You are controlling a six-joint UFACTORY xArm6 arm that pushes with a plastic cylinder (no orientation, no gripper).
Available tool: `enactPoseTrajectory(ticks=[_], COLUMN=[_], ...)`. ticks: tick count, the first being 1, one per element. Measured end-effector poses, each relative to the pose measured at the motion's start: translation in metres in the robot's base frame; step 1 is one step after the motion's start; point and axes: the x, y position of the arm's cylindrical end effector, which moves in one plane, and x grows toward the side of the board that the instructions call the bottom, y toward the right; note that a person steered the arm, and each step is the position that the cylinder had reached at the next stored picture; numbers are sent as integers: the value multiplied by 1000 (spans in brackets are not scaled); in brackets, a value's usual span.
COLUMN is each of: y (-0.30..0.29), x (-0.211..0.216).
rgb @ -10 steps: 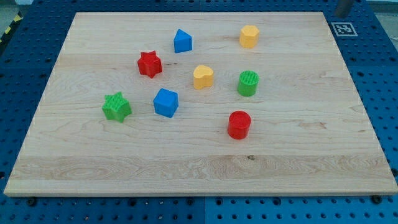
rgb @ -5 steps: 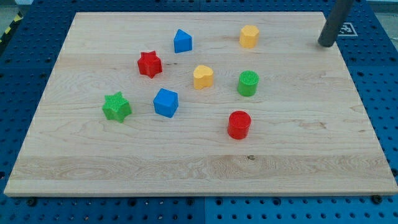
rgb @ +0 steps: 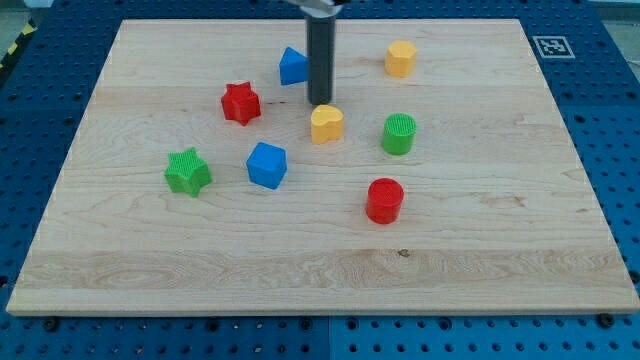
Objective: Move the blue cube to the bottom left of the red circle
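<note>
The blue cube [rgb: 267, 165] sits left of the board's middle. The red circle, a short red cylinder [rgb: 384, 200], stands to its right and a little lower in the view. My tip [rgb: 319, 102] is down near the board just above the yellow heart [rgb: 326, 123], right of the blue house-shaped block [rgb: 292, 66]. The tip is above and to the right of the blue cube, apart from it.
A red star [rgb: 240, 103] and a green star [rgb: 187, 171] lie left of the cube. A green cylinder [rgb: 399, 133] and a yellow hexagonal block [rgb: 401, 58] lie to the right. The wooden board [rgb: 500, 250] rests on a blue pegboard.
The rod came in from the top right corner and moved left across the board to a spot just above the yellow heart. No block has moved.
</note>
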Motion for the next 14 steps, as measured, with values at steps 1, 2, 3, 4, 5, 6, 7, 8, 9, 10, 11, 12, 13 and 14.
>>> enactPoseTrajectory(ticks=[1, 2, 3, 4, 5, 6, 7, 8, 9, 10, 11, 12, 13, 14], y=[-16, -21, -21, -27, -43, -83, -89, -57, -33, -15, 3, 19, 18, -11], x=[29, 70, 99, 122, 100, 91, 120, 141, 160, 182, 198, 203, 195, 119])
